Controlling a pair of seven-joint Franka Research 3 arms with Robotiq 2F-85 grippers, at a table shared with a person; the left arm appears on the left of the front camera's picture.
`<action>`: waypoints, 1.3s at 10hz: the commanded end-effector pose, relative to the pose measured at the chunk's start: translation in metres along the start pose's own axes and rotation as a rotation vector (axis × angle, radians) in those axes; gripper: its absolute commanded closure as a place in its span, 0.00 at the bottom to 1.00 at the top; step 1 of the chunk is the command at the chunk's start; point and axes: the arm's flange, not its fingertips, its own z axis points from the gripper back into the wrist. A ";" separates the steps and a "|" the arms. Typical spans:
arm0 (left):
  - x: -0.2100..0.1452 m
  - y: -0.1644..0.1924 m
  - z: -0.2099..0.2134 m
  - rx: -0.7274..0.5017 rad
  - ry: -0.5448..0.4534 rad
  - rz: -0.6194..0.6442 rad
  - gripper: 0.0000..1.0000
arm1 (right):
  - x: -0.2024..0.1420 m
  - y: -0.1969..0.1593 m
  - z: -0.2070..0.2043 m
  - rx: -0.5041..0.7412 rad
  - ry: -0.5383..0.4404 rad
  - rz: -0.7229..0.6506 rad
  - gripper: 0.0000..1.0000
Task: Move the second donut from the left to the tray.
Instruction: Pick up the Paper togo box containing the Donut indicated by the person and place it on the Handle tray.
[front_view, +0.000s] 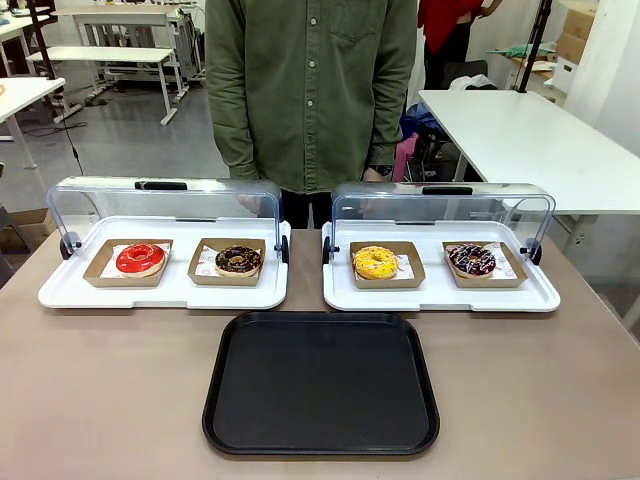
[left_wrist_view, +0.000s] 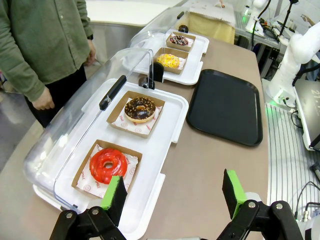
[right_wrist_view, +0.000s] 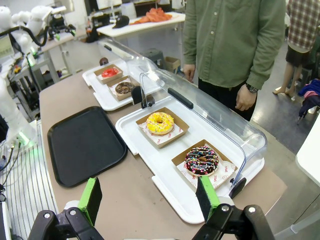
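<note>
Chocolate-iced ring donut (front_view: 238, 259) with light sprinkles is seated flat in a shallow brown cardboard box (front_view: 204, 273), in the right-hand position on the left white tray (front_view: 60, 290). Black tray (front_view: 320, 385), rectangular with a raised rim, is laid flat on the desk (front_view: 100, 400), apart from the donut.

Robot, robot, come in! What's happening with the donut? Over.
Left gripper open, right gripper open. Chocolate donut boxed, lid up. Black tray ready. Nothing blocking.
</note>
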 end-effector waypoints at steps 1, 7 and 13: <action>0.001 -0.002 0.001 -0.007 -0.008 -0.006 0.00 | 0.003 -0.003 0.001 0.001 -0.021 0.026 0.00; 0.001 -0.002 0.001 -0.007 -0.008 -0.006 0.00 | 0.003 -0.003 0.001 0.001 -0.021 0.026 0.00; 0.001 -0.002 0.001 -0.007 -0.008 -0.006 0.00 | 0.003 -0.003 0.001 0.001 -0.021 0.026 0.00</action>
